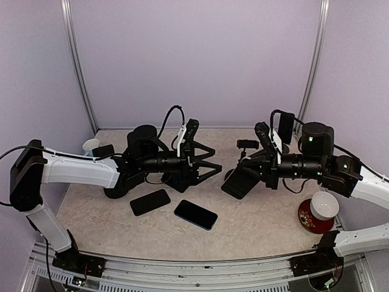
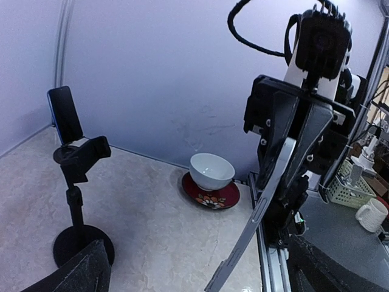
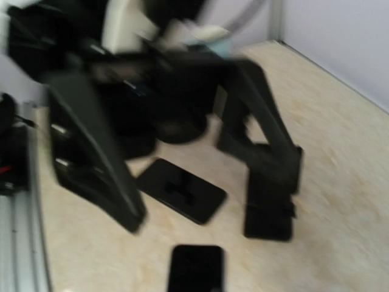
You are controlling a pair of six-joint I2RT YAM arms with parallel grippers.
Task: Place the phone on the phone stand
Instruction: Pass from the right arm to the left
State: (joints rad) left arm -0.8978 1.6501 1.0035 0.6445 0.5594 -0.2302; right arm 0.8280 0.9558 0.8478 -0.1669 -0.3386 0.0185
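Two phones lay flat on the surface (image 1: 267, 231), the black phone (image 1: 149, 202) near the blue phone (image 1: 196, 214). A third phone (image 1: 238, 184) hung tilted, pinched in the right fingers (image 1: 252, 173), just beside one stand (image 1: 247, 145). The left fingers (image 1: 209, 161) were spread wide.

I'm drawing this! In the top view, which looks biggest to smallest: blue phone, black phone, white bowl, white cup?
1. blue phone and black phone: they look alike, so tied.
2. white bowl.
3. white cup, though it sits farther from the camera.
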